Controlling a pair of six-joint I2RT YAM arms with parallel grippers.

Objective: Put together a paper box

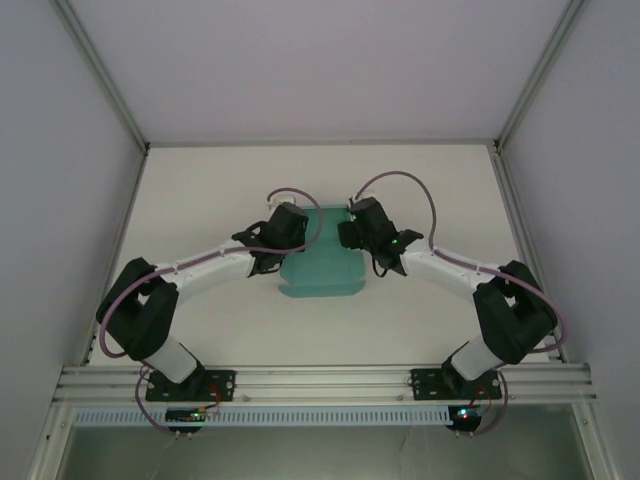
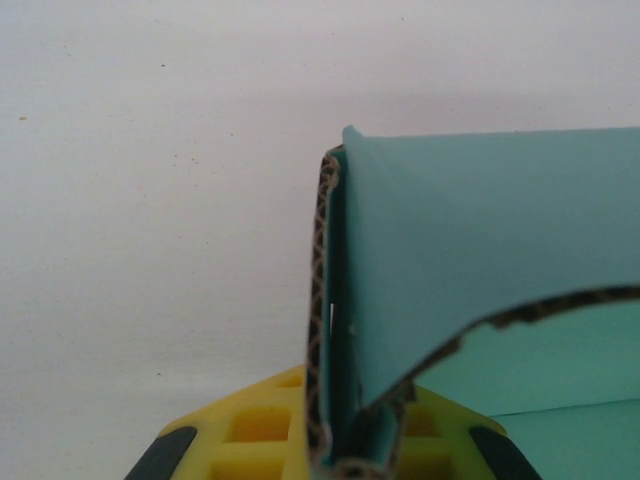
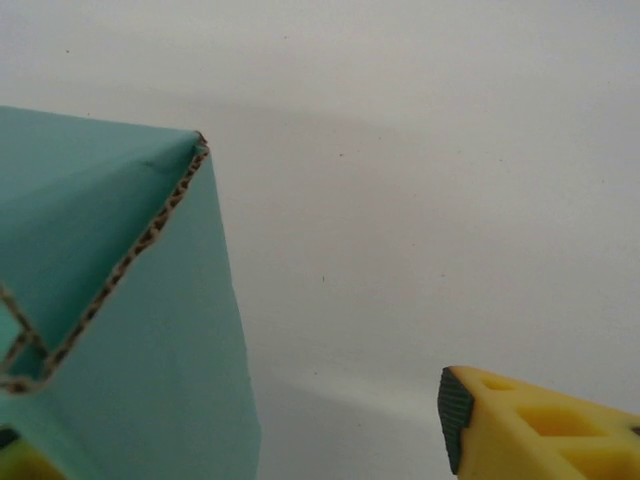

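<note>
two arms reach in from the near edge of the white tabletop and meet at the paper box, which sits on the surface near its middle, between them. the box is teal-green card, only part-formed: from above it reads as a low rectangular shape with rounded near corners, its far end tucked between the two wrists. the left tool sits at the box's far left side and is pressed together on its left wall. in the left wrist view that wall stands upright, doubled over, its brown corrugated edge showing, and it runs down between the yellow fingers. a curved flap bends away from the wall to the right, over the box's inside. the right tool is at the box's far right corner and stands spread. in the right wrist view one yellow finger with a dark pad shows at the lower right, apart from the card, with bare tabletop behind it; a sliver of the other finger shows in the lower left corner, below the card. a raised corner of the box, corrugated edge along it, rises on the left of that view. whether the lower left finger touches the card cannot be told.
</note>
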